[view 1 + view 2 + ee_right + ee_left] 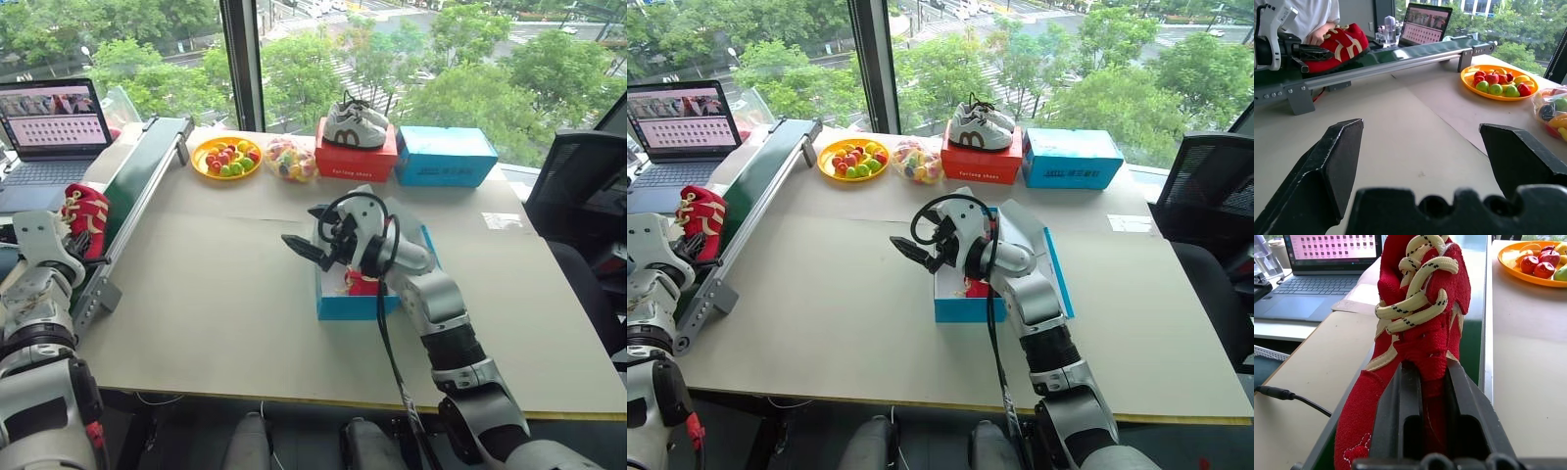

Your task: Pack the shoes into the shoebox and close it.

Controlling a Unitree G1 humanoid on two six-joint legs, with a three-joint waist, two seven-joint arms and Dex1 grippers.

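Left gripper [1422, 396] clamped on red shoe [1420, 333] at far left edge of head view, on the green conveyor [147, 171]. Fingers [1400, 416] pinch the shoe's near end; laces and shoe's long axis run straight away from the wrist, roughly along the belt.

Right gripper [1422, 152] spread wide, nothing between the fingers, hovering just above the blue shoebox [338, 305] at frame centre and pointing left toward the conveyor. Second red shoe [361, 284] already lying in the box, partly hidden by the right arm. Lid open, hanging off the box's right side.

Key relation: box sits well to the right of the held shoe, across bare tabletop [216, 294]. Left arm carries it; right arm nearer the box, so probably a carry rightward or a hand-off.

Legible writing: little. Red box [356, 159] at upper centre has white lettering, maybe "... shoes", white-and-grey sneakers [355, 122] on top. Other blue box [446, 157] has side print, unreadable. Laptop [54, 122] upper left shows a thumbnail grid.
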